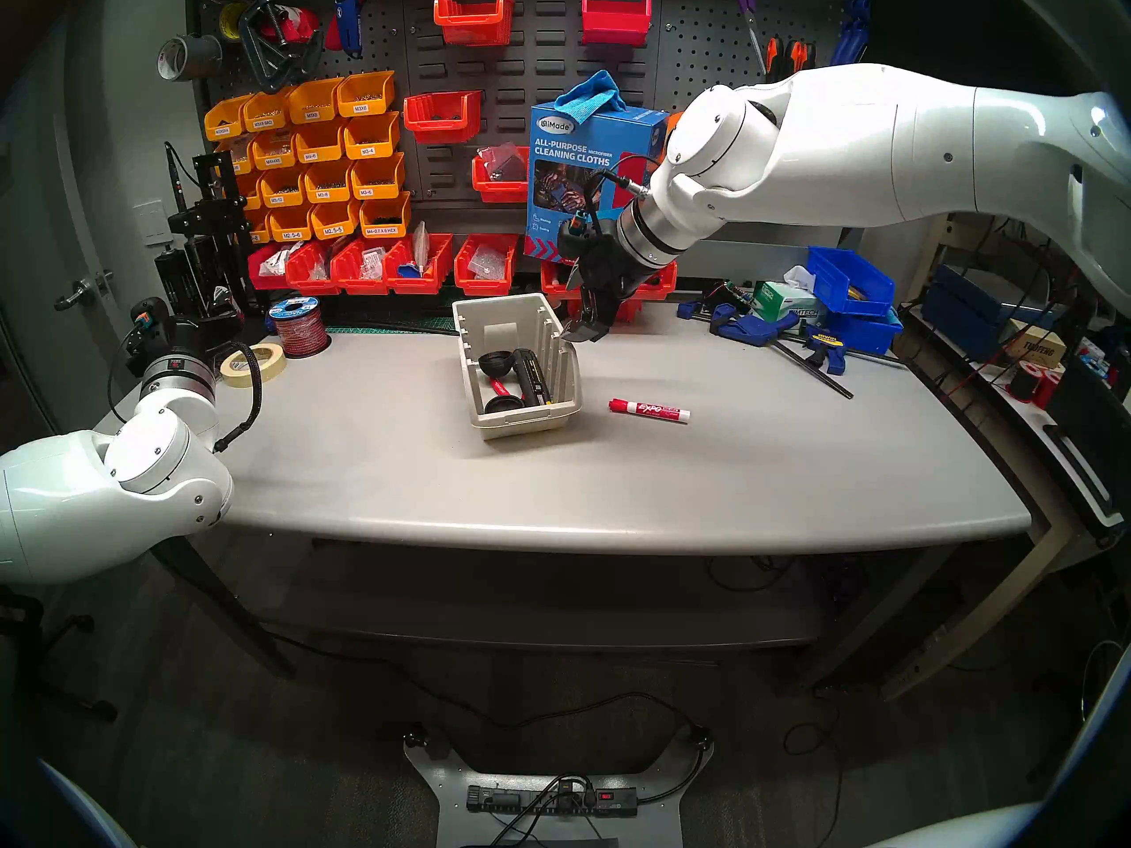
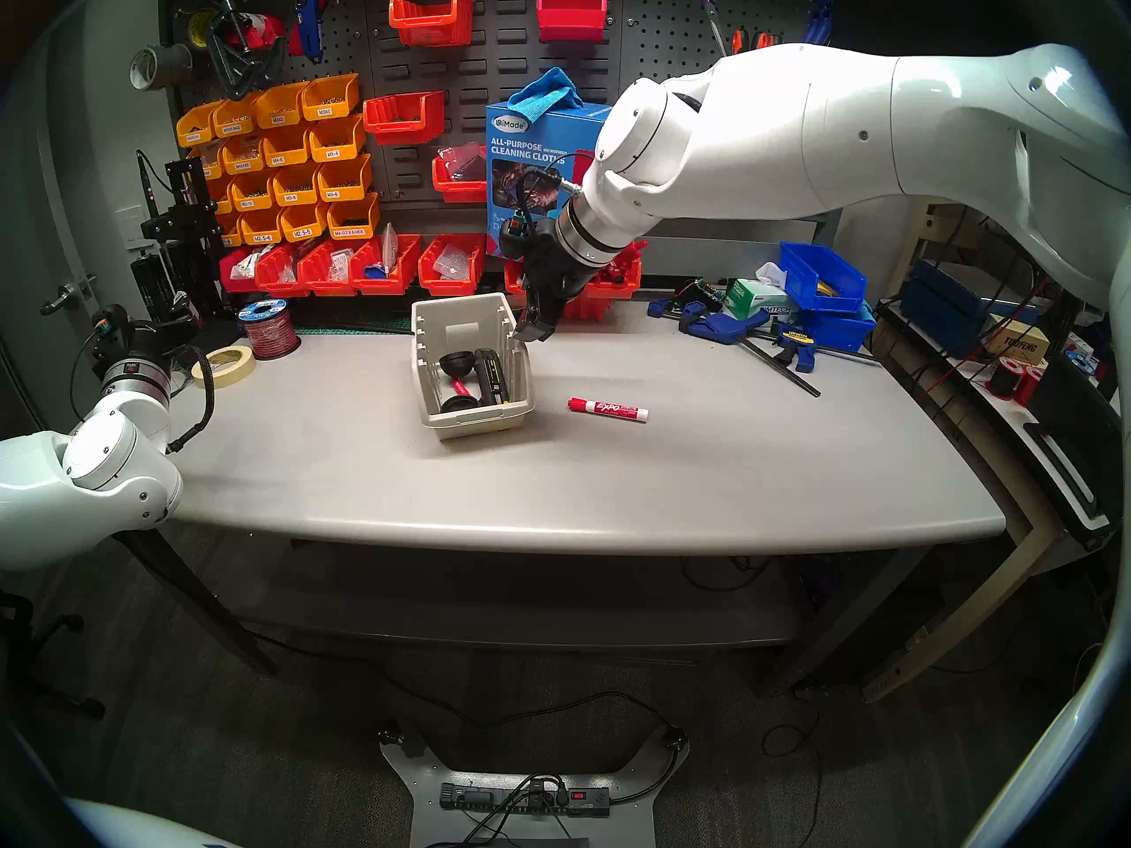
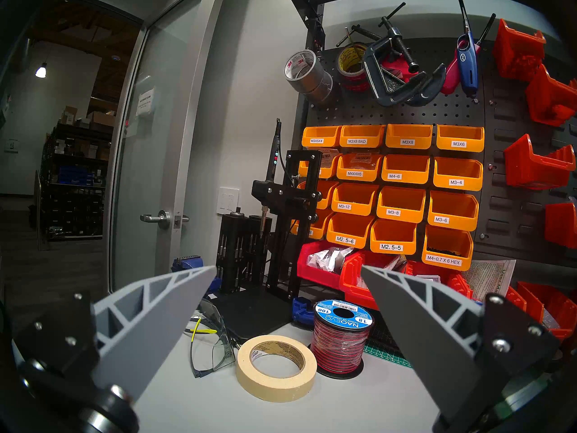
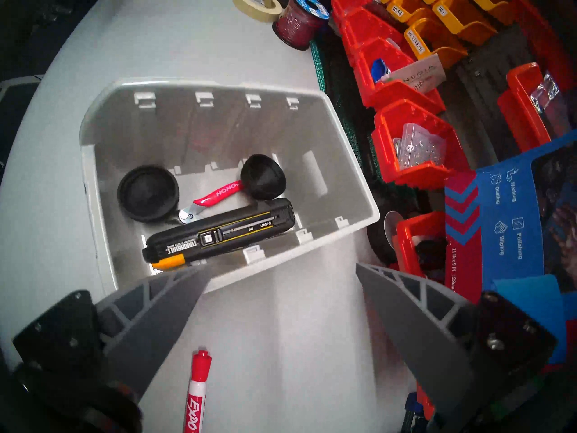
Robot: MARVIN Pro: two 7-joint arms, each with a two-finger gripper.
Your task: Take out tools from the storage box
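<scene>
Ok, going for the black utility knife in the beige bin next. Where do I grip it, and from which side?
Take the utility knife mid-body, near its slider, coming from above with the open right end effector. It lies flat along the beige bin's wall nearest that end effector, so one finger has only a narrow gap there; set the fingers across its width. The red-handled tool and two black cups lie beyond.

we've got a grey counter (image 1: pixel 612 473) here: beige bin (image 1: pixel 520 421) mid-way, expo marker (image 1: pixel 649 410) just right of it, masking tape (image 1: pixel 254 363) and wire spool (image 1: pixel 298 328) back left, blue clamps (image 1: pixel 765 333) back right.
</scene>
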